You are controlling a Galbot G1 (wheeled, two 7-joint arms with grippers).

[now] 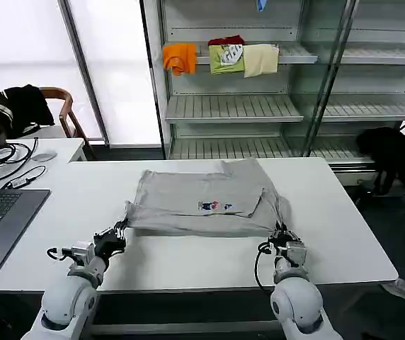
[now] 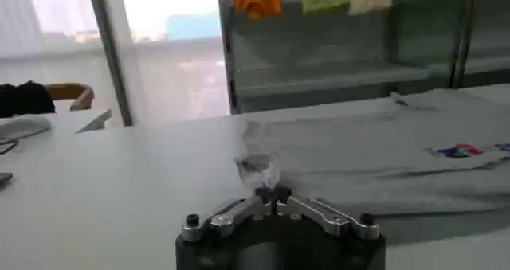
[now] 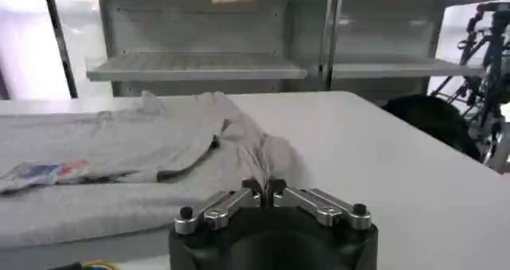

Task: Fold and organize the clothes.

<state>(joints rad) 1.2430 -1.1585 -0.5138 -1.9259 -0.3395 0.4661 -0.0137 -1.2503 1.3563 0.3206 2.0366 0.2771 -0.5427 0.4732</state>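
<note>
While both arms hold the near edge of the grey shirt [image 1: 202, 202], the job is to fold it over neatly. The shirt lies flat in the middle of the white bench [image 1: 344, 241], with its small colour print [image 1: 215, 206] facing up. One part already looks folded in on the right side.

The left end effector [image 1: 120, 231] is at the shirt's near left corner. In the left wrist view its fingers are pinched together on a little bunch of cloth [image 2: 256, 168]. The right end effector [image 1: 282, 232] is at the near right corner. Its fingers are also pressed shut on a pinch of cloth [image 3: 267, 164].

To do this step well, I think both arms should lift at the same time and to the same height. If one goes up faster, the shirt will twist and the fold will come out crooked. They should lift just enough for the edge to clear the bench, then draw it back toward the near edge of the bench. Keeping the two corners the same way apart would keep the cloth tight and smooth. Pulling too hard could drag the whole shirt along the bench. Both should let go together, once the edges line up.
</note>
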